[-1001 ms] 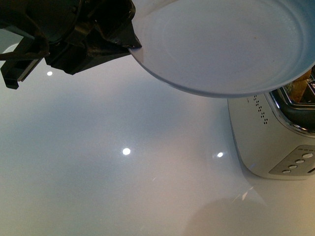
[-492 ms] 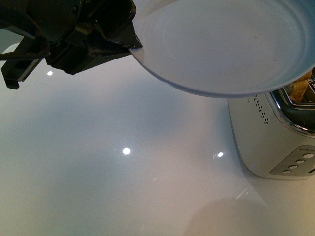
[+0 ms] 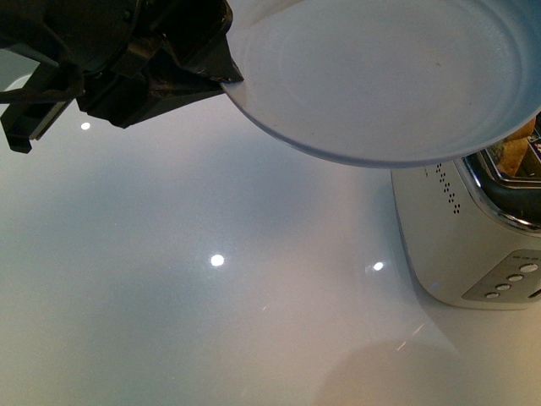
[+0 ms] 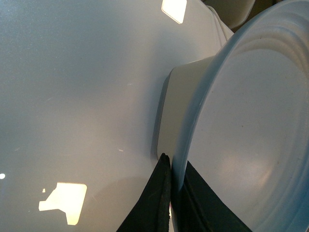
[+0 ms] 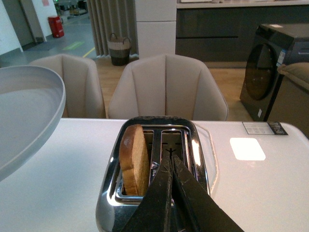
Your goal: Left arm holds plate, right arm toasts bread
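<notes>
Counter [image 3: 211, 321]: glossy white, lamp glare on it, bare in the near and left part of the front view.
Toaster [image 3: 456, 245]: white body with a chrome top, standing on the counter at the right; its buttons [image 3: 511, 283] are at the near end.
Left tool [image 4: 174, 180]: two black fingers clamped narrow on the plate's rim, one on each face. It grips the edge only, probably to leave the dish clear.
Plate [image 3: 380, 76]: pale blue-grey and empty, held in the air above the counter, tipped. Its right edge overhangs the toaster's left side. I judge it is parked there as a landing spot, so the slice has a short trip.
Bread [image 5: 133, 159]: one brown slice, upright in the toaster slot on the plate's side, its top well proud of the chrome. Cannot tell whether it is toasted; the lever is not seen.
Right tool [image 5: 171, 162]: fingers pinched together, nothing between them, poised over the empty slot beside the bread and not touching the slice.
Stage, as I read it: plate ready, slice not yet gripped. To take the slice, the right tool would first need to widen.
Risk: a tipped plate could let a slice slide.
Far: beige chairs [image 5: 166, 87] beyond the counter's far edge.
</notes>
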Robot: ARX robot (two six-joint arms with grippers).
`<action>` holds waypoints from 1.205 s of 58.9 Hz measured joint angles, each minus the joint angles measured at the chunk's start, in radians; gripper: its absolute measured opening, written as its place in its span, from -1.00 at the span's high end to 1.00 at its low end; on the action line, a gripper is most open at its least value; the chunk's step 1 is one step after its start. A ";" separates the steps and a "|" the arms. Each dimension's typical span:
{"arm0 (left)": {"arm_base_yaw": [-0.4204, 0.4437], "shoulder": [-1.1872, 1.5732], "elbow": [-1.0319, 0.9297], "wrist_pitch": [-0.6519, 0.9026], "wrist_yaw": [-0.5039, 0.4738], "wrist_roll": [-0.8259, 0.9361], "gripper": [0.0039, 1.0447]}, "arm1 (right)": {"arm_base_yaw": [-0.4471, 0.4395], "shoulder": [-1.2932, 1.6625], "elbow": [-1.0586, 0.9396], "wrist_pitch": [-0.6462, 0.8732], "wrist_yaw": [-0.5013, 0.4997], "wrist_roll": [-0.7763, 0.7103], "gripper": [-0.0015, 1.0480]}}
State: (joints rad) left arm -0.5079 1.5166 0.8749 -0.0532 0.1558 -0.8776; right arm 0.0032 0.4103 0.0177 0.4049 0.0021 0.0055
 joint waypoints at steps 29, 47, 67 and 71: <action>0.000 0.000 0.000 0.000 -0.001 0.000 0.95 | 0.000 -0.182 0.000 -0.176 -0.002 0.000 0.96; 0.000 0.000 0.000 0.000 0.000 0.000 0.95 | 0.000 -0.338 0.000 -0.367 -0.002 0.000 0.96; 0.000 0.000 0.001 0.000 0.000 0.000 0.95 | 0.000 -0.404 0.000 -0.402 -0.002 -0.001 0.82; 0.000 0.000 0.001 0.000 0.000 0.000 0.95 | 0.000 -0.404 0.000 -0.402 -0.002 -0.001 0.58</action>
State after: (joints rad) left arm -0.5079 1.5162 0.8757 -0.0532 0.1555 -0.8776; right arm 0.0032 0.0063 0.0181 0.0025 0.0002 0.0044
